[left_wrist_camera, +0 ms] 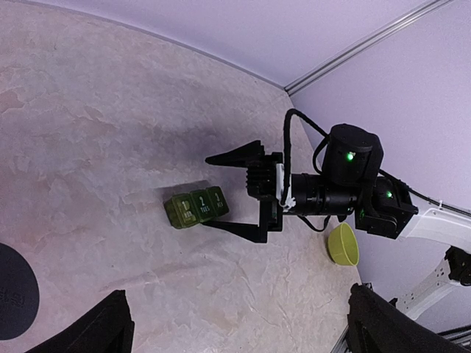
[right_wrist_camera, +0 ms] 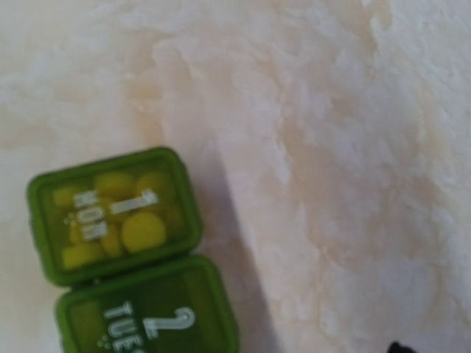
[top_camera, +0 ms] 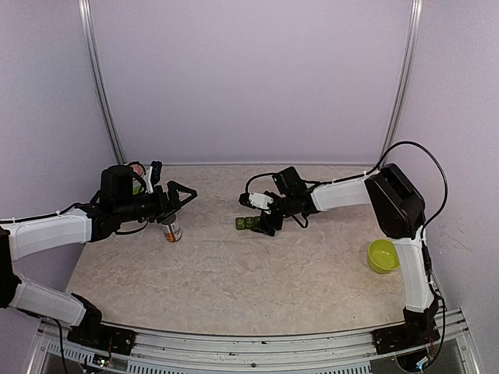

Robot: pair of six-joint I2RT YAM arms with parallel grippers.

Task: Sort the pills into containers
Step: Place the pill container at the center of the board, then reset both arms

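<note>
On the left, wide-spread fingers on the left gripper (top_camera: pixel 190 195), near a small bottle (top_camera: pixel 171 231). Mid-table, the containers (top_camera: pixel 248 223) flat, lids up, long axis left to right, yellow pills (right_wrist_camera: pixel 143 232) under the MON lid. Just right of them, right gripper (left_wrist_camera: pixel 209 190), fingers apart, gripping nothing.

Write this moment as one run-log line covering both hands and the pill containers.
left hand: open, holding nothing | right hand: open, at containers | MON compartment: yellow pills inside
</note>
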